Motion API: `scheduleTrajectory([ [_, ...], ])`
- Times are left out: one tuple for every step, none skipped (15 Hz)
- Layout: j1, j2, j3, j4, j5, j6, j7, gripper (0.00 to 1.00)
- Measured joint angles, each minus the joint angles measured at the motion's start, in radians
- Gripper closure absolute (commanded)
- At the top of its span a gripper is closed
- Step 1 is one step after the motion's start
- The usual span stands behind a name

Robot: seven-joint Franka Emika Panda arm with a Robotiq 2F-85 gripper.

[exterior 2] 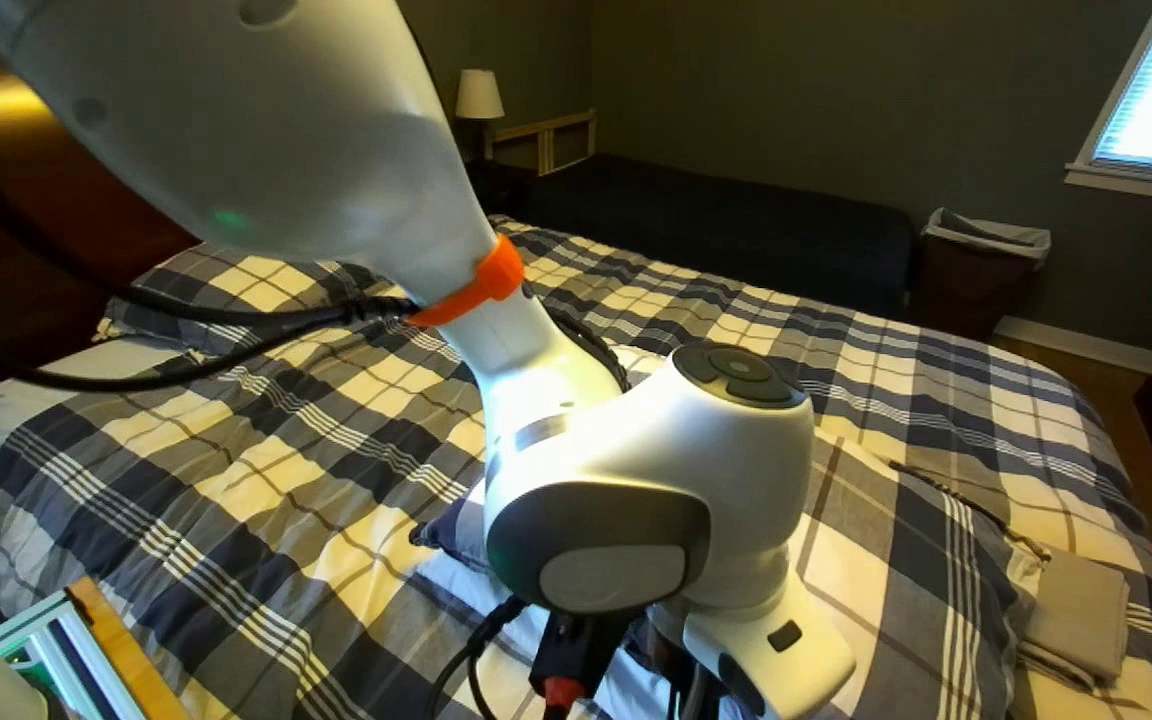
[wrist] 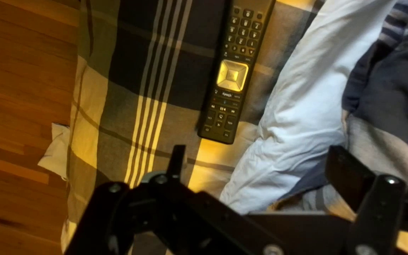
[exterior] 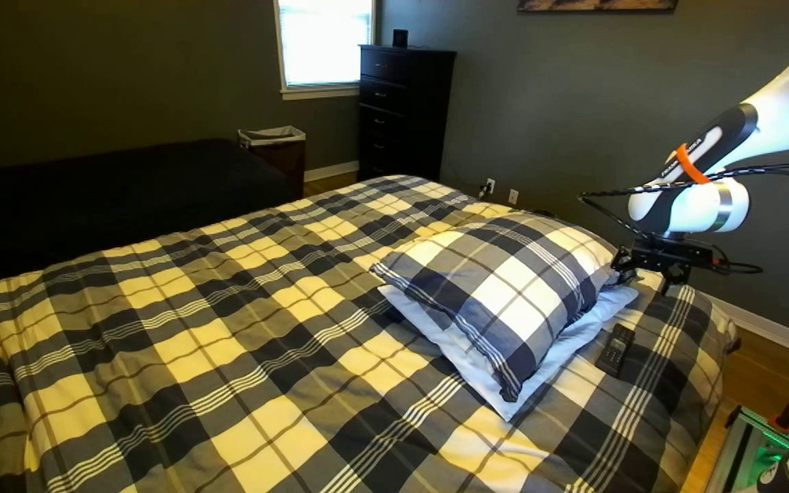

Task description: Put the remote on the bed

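Observation:
The black remote (exterior: 615,350) lies on the bed (exterior: 244,349) with the plaid comforter, beside the stacked pillows near the bed's edge. In the wrist view, the remote (wrist: 232,76) lies buttons up, at the top middle, beyond the fingertips. My gripper (exterior: 641,277) is over the far end of the pillows, a little behind the remote. In the wrist view, my gripper (wrist: 257,152) has its fingers wide apart with nothing between them. The bed (exterior 2: 366,480) also shows in an exterior view, where the arm hides the remote.
A plaid pillow (exterior: 524,274) lies on a light blue pillow (exterior: 449,342) right beside the remote. A folded grey cloth (exterior 2: 1076,610) lies past the pillows. A metal frame (exterior: 744,445) stands by the bed's edge. Wooden floor (wrist: 23,106) shows beyond that edge.

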Motion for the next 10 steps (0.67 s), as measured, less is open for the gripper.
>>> scheduleTrajectory([
  [-0.001,-0.025,-0.002,-0.001,-0.015,-0.001,-0.019,0.00],
  [-0.001,-0.051,-0.002,-0.001,-0.039,-0.001,-0.042,0.00],
  [-0.002,-0.077,-0.002,-0.002,-0.065,-0.003,-0.075,0.00],
  [-0.002,-0.101,0.001,-0.002,-0.084,-0.011,-0.114,0.00],
  [-0.002,-0.126,0.005,-0.002,-0.101,-0.020,-0.155,0.00],
  [-0.003,-0.148,0.012,-0.002,-0.109,-0.031,-0.198,0.00],
  [-0.004,-0.168,0.022,-0.002,-0.110,-0.046,-0.246,0.00],
  [-0.004,-0.186,0.033,-0.002,-0.110,-0.059,-0.295,0.00],
  [-0.005,-0.200,0.044,-0.002,-0.109,-0.071,-0.342,0.00],
  [-0.005,-0.212,0.055,-0.003,-0.107,-0.083,-0.389,0.00],
])
